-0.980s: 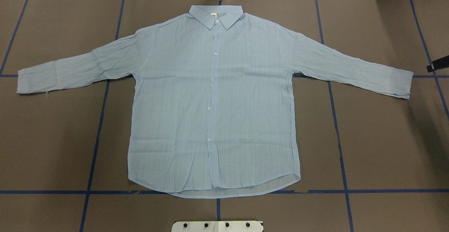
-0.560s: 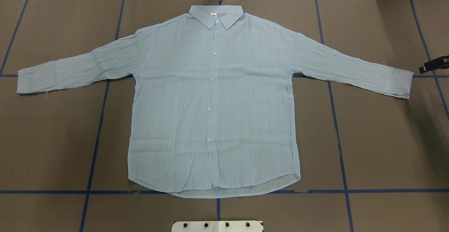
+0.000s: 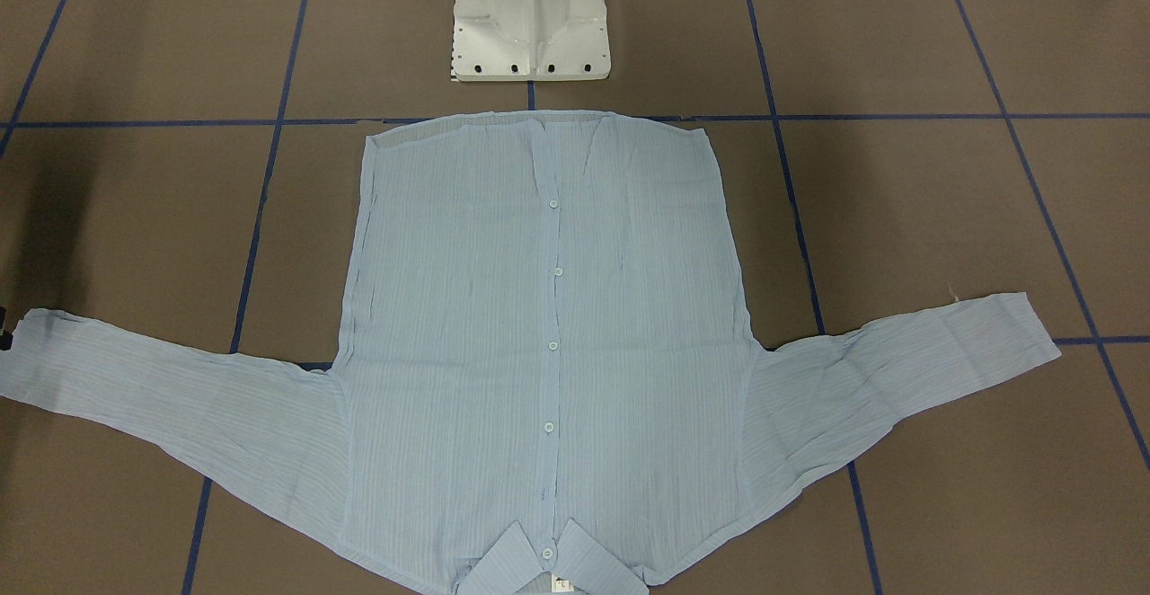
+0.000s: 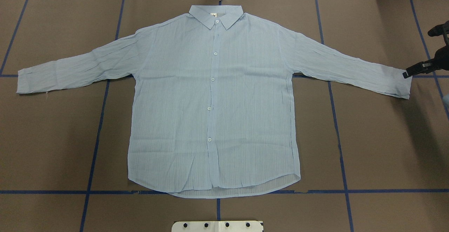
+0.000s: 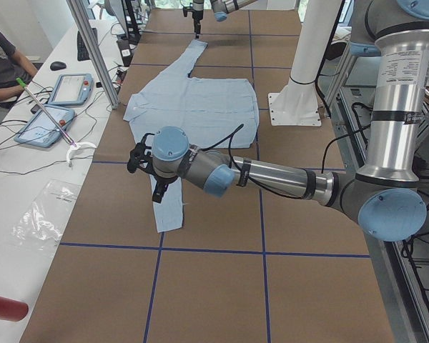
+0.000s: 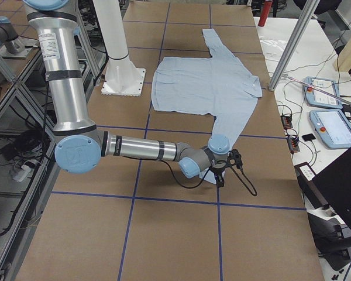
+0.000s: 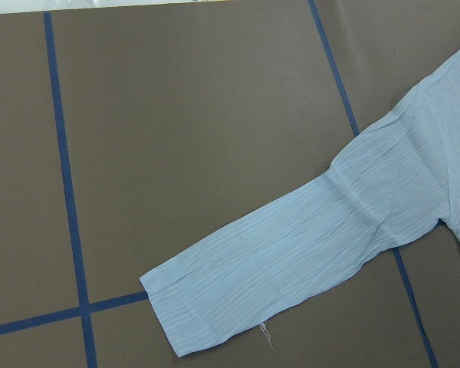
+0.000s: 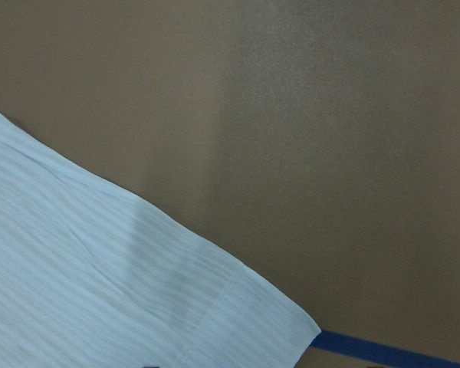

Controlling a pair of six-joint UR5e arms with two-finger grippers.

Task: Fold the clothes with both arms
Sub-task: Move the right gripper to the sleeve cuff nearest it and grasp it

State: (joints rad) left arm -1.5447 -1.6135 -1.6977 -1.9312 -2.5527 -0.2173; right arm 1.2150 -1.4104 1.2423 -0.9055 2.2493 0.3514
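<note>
The shirt (image 4: 214, 102) lay flat, buttons up, in the middle of the tabletop (image 4: 379, 137), collar toward the far edge, sleeves spread toward both ends. The right gripper (image 4: 409, 73) was at one cuff and the left gripper (image 5: 159, 190) over the other. The right one was not clenched; I could not tell whether the left one was.
</note>
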